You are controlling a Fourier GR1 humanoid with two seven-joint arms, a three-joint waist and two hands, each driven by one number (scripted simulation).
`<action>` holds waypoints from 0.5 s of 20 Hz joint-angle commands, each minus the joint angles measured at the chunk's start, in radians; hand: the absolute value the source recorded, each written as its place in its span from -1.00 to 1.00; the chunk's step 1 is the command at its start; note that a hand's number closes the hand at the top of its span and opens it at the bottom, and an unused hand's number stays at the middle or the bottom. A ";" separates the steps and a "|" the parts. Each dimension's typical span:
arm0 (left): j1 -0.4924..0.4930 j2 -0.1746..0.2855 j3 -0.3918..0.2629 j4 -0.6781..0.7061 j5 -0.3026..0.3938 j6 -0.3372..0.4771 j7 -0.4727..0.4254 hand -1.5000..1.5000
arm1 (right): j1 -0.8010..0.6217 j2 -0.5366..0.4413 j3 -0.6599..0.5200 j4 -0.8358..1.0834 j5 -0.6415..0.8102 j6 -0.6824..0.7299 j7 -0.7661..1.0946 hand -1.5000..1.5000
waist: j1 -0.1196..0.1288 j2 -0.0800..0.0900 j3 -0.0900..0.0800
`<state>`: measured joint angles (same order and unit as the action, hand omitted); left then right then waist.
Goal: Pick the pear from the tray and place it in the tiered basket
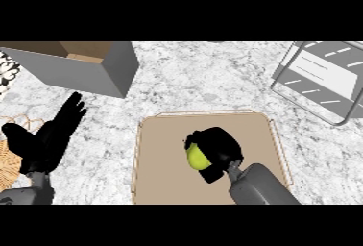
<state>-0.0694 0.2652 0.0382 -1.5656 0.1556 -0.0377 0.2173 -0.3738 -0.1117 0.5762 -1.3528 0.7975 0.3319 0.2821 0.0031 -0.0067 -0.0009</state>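
The right hand [221, 148] is curled round the pear [196, 158], which shows yellow-green between fingers and thumb, over the middle of the tray [162, 185]; the left hand [48, 140] rests open at the left edge, fingers up; the basket [322, 72] stands on the bench [212, 79] at upper right, well apart; a grey box [85, 69] stands upper left.

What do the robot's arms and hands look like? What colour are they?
The right forearm and left forearm are smooth, rounded and grey. The left robot hand and right robot hand are black all over, with fingers and a thumb. No cables or markings show.
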 commanded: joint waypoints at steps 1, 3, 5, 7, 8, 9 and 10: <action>-0.015 -0.016 0.004 0.018 -0.018 -0.008 -0.008 0.00 | 0.021 -0.011 0.034 -0.010 0.068 0.028 -0.042 1.00 | -0.002 0.006 0.001; 0.004 -0.011 0.013 -0.046 -0.010 0.002 0.054 0.00 | 0.023 -0.009 0.035 0.065 0.109 -0.048 -0.120 1.00 | 0.002 0.006 0.001; -0.003 -0.032 0.001 -0.028 -0.029 0.031 0.030 0.00 | 0.128 -0.164 -0.031 -0.026 0.083 -0.039 -0.088 1.00 | -0.019 0.003 0.001; 0.051 -0.002 0.038 -0.020 -0.007 0.006 -0.007 0.00 | 0.141 -0.355 -0.232 0.029 0.053 -0.089 -0.105 1.00 | -0.067 0.000 0.002; 0.039 0.008 0.061 -0.022 0.001 0.015 0.001 0.00 | 0.150 -0.411 -0.304 0.072 0.041 -0.099 -0.094 1.00 | -0.094 0.003 0.003; 0.049 0.005 0.065 -0.018 -0.013 0.033 -0.002 0.00 | 0.165 -0.462 -0.354 0.088 0.034 -0.103 -0.089 1.00 | -0.129 0.002 0.004; 0.061 -0.002 0.065 -0.018 -0.003 0.030 -0.001 0.00 | 0.171 -0.499 -0.405 0.117 0.025 -0.117 -0.085 1.00 | -0.140 0.007 0.004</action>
<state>-0.0347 0.2639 0.0817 -1.5827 0.1496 -0.0234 0.2222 -0.2689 -0.3982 0.3515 -1.3406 0.8165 0.2400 0.1640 -0.0650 -0.0175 0.0021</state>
